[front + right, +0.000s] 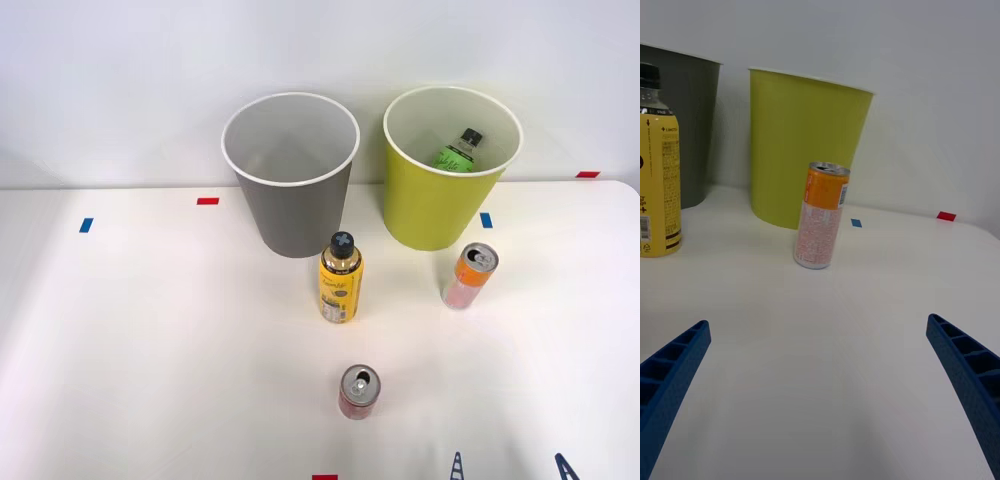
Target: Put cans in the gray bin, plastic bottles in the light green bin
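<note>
- The gray bin [291,180] is set upright at the back of the white table [150,350], just left of the light green bin [447,180]; the two stand close together but apart; a pale inside is seen in the gray one, with nothing visible in it.
- A green bottle [459,150] with a black cap is seen lying tilted inside the light green bin, against its far wall.
- The yellow-labelled bottle [341,280] is stood upright on the table just in front of the gray bin, its black cap topmost; in the wrist view it [656,180] is placed before the gray bin's [689,127] wall.
- The slim orange-and-pink can [470,276] is stood upright in front of the light green bin, toward that bin's right side, its silver pull-tab top upward; in the wrist view the can [821,216] is seen near the foot of the lime bin [805,146], not touching it.
- The shorter red can [358,391] is stood upright nearer the robot, well apart from the bins and almost straight in front of the yellow bottle.
- The right gripper [820,390] is held low over the table, its two blue ribbed fingers [674,375] spread wide with nothing between them; the orange-and-pink can is faced across bare table; the finger ends [456,467] are glimpsed at the near edge of the front view.
- Small blue and red tape marks [207,201] are stuck on the table.
</note>
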